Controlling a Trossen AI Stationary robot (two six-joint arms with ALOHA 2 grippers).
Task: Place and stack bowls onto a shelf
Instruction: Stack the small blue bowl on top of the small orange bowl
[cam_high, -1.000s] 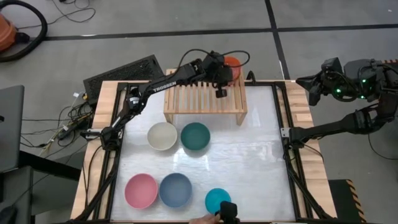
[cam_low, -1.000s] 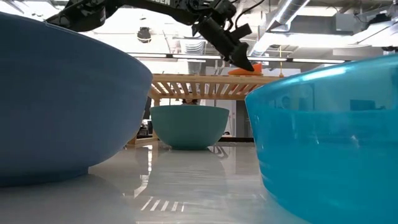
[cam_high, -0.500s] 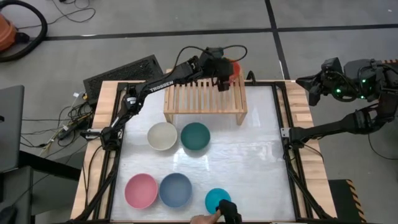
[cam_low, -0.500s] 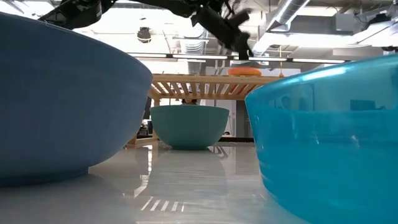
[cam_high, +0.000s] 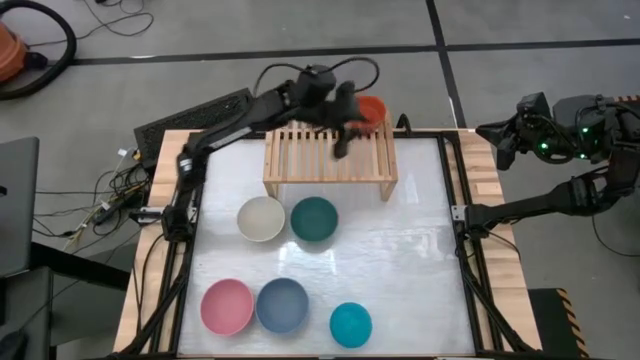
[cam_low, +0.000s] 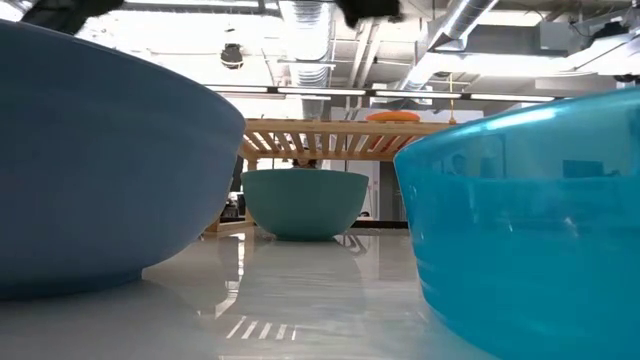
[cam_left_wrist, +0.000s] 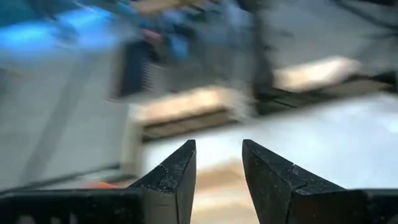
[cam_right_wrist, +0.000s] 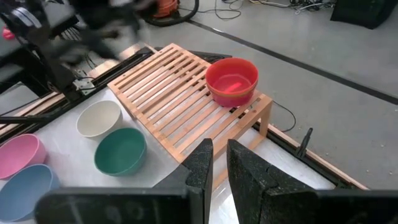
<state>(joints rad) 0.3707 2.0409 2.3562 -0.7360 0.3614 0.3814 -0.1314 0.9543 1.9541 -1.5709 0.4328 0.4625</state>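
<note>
Red-orange bowl (cam_high: 372, 107) on shelf (cam_high: 330, 160) corner; left hand (cam_high: 342, 140) empty (fingers apart), above slats.

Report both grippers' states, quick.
Left gripper: open, holding nothing, above the shelf near the red-orange bowl.
Right gripper: fingers slightly apart, holding nothing, parked off the table's right side.

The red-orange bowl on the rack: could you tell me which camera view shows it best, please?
The right wrist view: the red-orange bowl sits whole and open at the rack's corner. The high view has the left arm partly covering it; the low view shows only its rim; the left wrist view an orange blur.
</note>
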